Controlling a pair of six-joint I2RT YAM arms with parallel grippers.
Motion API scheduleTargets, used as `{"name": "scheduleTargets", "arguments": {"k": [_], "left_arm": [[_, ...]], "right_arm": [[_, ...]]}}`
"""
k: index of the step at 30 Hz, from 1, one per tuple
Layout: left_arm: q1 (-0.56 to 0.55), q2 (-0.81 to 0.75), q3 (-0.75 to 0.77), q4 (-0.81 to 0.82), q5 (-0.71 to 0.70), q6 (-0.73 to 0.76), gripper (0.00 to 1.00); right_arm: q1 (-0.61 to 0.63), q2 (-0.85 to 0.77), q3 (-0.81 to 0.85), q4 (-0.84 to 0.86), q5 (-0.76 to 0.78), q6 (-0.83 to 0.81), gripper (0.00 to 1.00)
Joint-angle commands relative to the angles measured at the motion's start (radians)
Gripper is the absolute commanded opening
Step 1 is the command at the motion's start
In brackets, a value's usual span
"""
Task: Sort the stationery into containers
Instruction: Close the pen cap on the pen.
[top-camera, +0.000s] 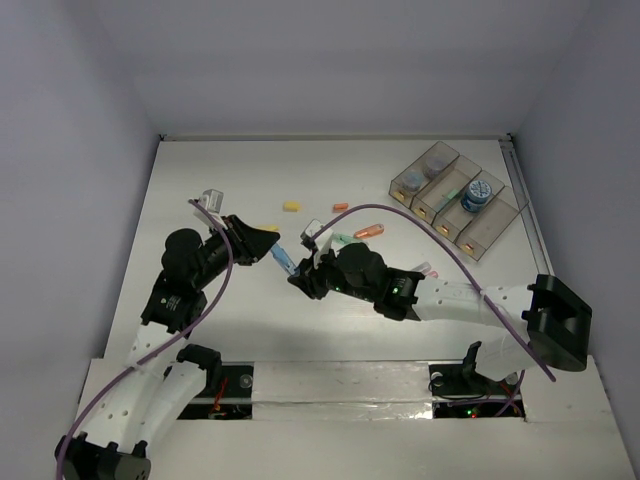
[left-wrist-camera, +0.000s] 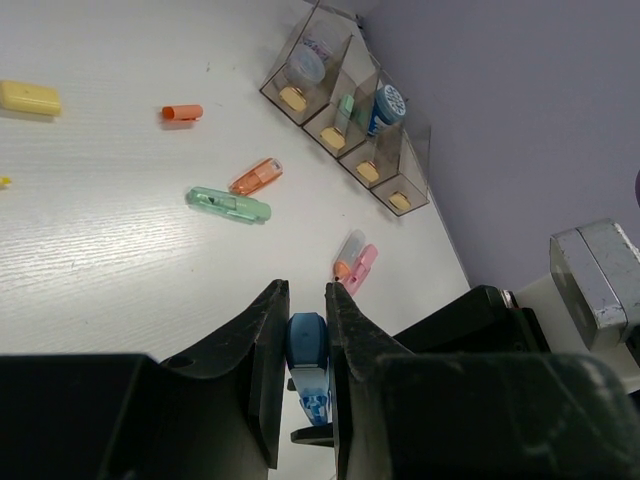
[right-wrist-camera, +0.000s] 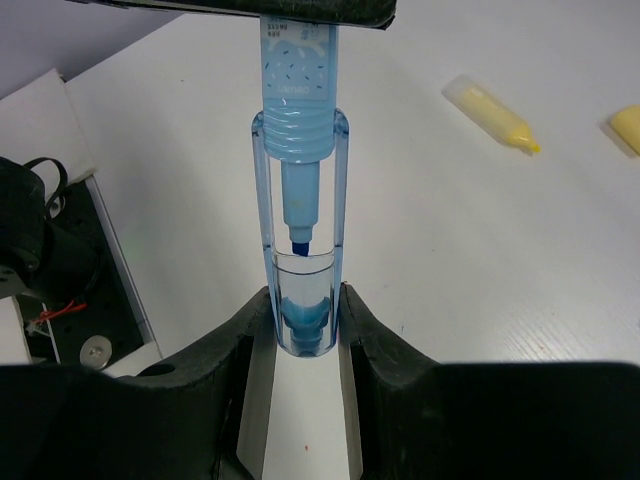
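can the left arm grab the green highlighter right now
Probably not yet: the left pincer is shut on the blue highlighter, whose cap end the right pincer also grips. The green highlighter itself lies uncovered.

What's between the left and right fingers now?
A light-blue highlighter spans the gap: left fingers grip its body, right fingers its clear cap. Shows in the right wrist view.

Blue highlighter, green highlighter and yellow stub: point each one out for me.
Blue highlighter (right-wrist-camera: 298, 90): right wrist view, its barrel.
Green highlighter (left-wrist-camera: 228, 204): left wrist view, mid-body.
Yellow stub (left-wrist-camera: 29, 97): left wrist view, top face.
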Motion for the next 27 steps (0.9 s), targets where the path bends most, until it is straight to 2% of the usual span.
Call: {"name": "scheduleTargets", "arguments": {"k": [1, 9, 15, 27], "left_arm": [[0.000, -0.004, -0.017, 0.071, 0.037, -0.002, 0.00], [0.000, -0.010, -0.057, 0.105, 0.062, -0.031, 0.00], [0.000, -0.036, -0.077, 0.112, 0.051, -0.048, 0.00], [-0.043, -0.093, -0.143, 0.172, -0.018, -0.117, 0.00]], "right_arm": [[0.006, -0.023, 0.041, 0.050, -0.022, 0.015, 0.08], [0.006, -0.044, 0.058, 0.037, -0.018, 0.031, 0.06], [0.006, -0.060, 0.078, 0.007, 0.050, 0.072, 0.01], [0.006, -0.035, 0.151, -0.028, 0.031, 0.144, 0.00]]}}
